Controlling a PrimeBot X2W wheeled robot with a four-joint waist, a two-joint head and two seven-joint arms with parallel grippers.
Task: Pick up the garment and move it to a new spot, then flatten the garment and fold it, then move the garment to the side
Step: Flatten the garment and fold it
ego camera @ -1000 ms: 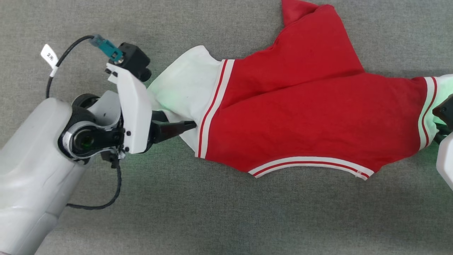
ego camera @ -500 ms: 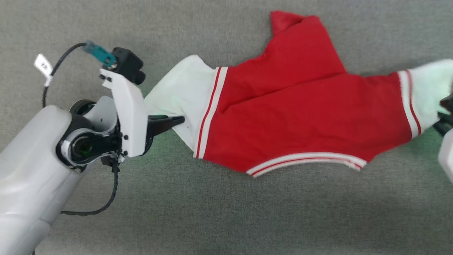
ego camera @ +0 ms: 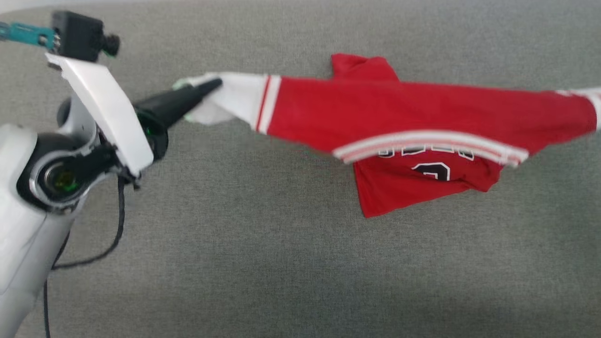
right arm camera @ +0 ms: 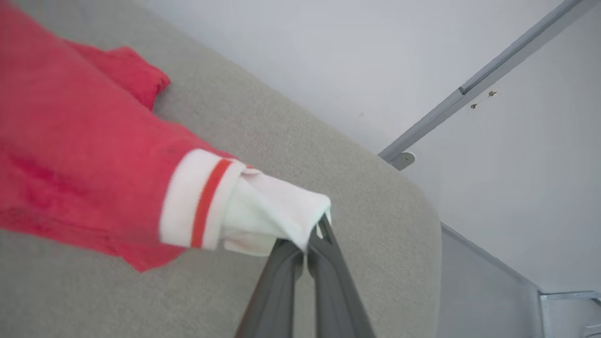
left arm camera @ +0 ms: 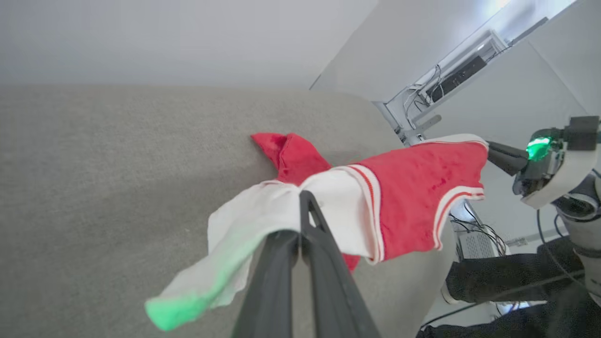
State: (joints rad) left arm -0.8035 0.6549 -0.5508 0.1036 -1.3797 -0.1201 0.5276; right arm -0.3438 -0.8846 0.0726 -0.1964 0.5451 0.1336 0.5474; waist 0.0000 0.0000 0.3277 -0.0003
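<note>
Above the grey surface (ego camera: 281,263), you've got the garment (ego camera: 404,105) strung out sleeve-to-sleeve btwn both arms, red body hanging below w/ the print showing. L gripper (ego camera: 211,87) fingers are pinched tight on the white sleeve at head view's left; R gripper (right arm camera: 315,230) fingers are clamped likewise on the opposite white sleeve's cuff.

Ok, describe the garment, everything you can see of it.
The garment is a soft bright-red cloth shirt with white sleeves and white-red-white striped trim. It is stretched sideways between the left claw and the right claw, each shut on a white sleeve end. Its body sags below the neckline trim, showing blurred black-and-white print. One red corner seems to rest on the grey fabric surface.
</note>
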